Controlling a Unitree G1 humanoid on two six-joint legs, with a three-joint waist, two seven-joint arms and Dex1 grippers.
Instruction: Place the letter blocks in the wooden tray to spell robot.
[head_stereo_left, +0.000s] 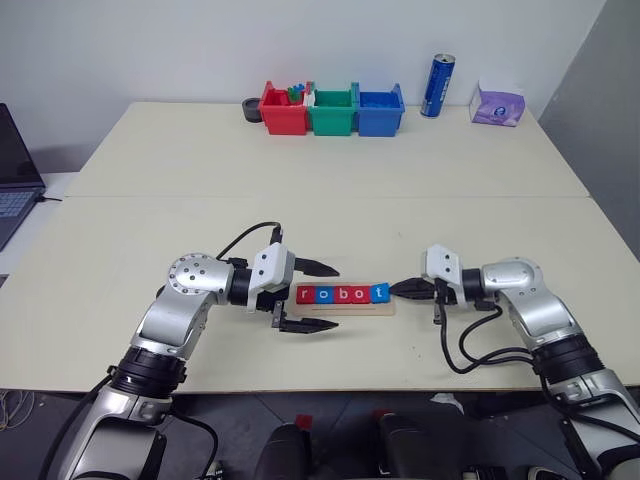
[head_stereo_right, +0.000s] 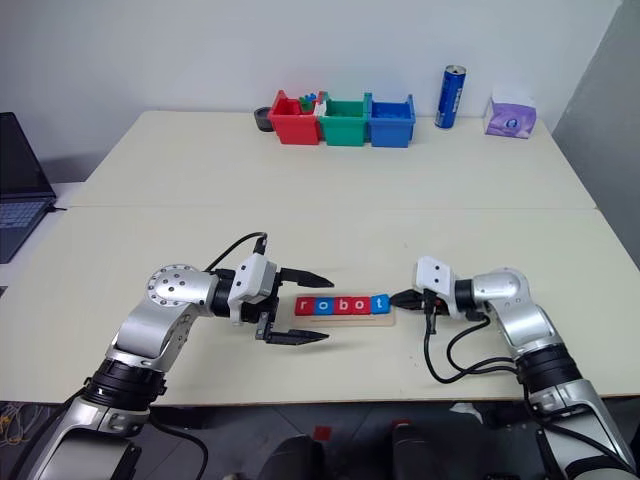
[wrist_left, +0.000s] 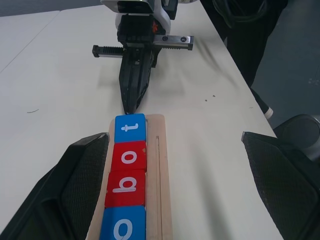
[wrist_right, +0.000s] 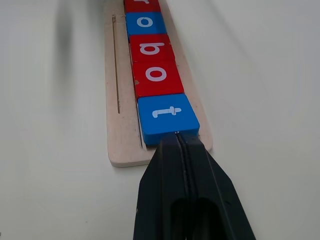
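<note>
Blocks (head_stereo_left: 341, 294) spell robot in the tray (head_stereo_left: 345, 309), mid-bench. Right gripper (head_stereo_left: 404, 290), clenched empty, touches the t from 3 o'clock: nudge gently. Left gripper (head_stereo_left: 325, 297), released, brackets 9 o'clock.

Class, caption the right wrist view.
Shut right gripper meets the blue t block ending "robot" in the wooden tray.

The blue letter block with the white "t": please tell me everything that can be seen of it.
The blue letter block with the white "t" is a small flat square tile with a smooth, plastic-looking face. It sits slightly tilted as the last tile in the long pale wooden tray, at the robot's right end of the row, edge against the red "o" block. The right claw, shut to a point, meets its outer edge.
</note>
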